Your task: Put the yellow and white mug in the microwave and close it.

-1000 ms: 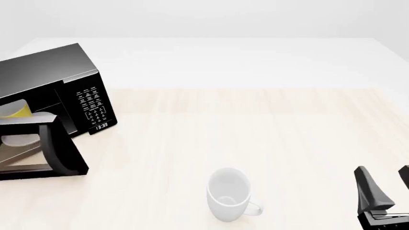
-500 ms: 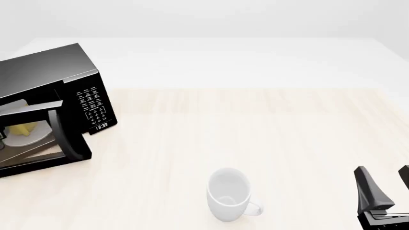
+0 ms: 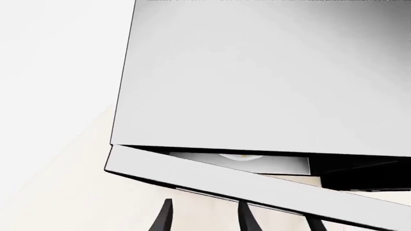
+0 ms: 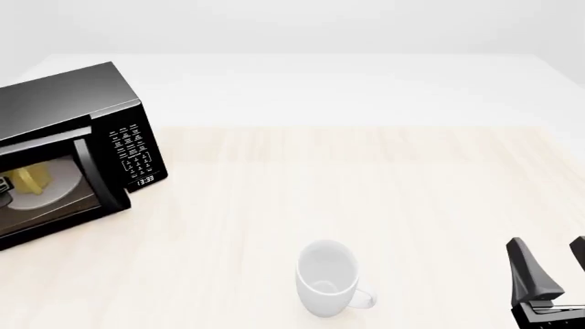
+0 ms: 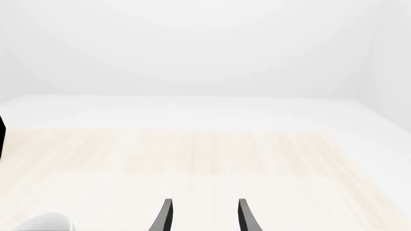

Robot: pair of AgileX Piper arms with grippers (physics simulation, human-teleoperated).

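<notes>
The black microwave [image 4: 68,103] stands at the table's left edge, its door [image 4: 96,175] swung almost shut. Through the door glass I see the yellow and white mug [image 4: 32,179] on the white turntable plate [image 4: 62,192]. In the left wrist view the door [image 3: 257,185] is a pale band, still a narrow gap ajar, with a sliver of the plate [image 3: 241,157] showing. My left gripper [image 3: 204,219] is open and empty just outside the door. My right gripper [image 4: 553,264] is open and empty at the front right; it also shows in the right wrist view [image 5: 204,219].
An all-white mug [image 4: 327,277] stands upright on the table near the front middle, handle toward the right; its rim shows in the right wrist view [image 5: 45,222]. The microwave's button panel and clock [image 4: 133,154] face the table's middle.
The microwave door has swung from partly open to almost shut. The yellow mug stays inside. The right arm and the white mug have not moved.
</notes>
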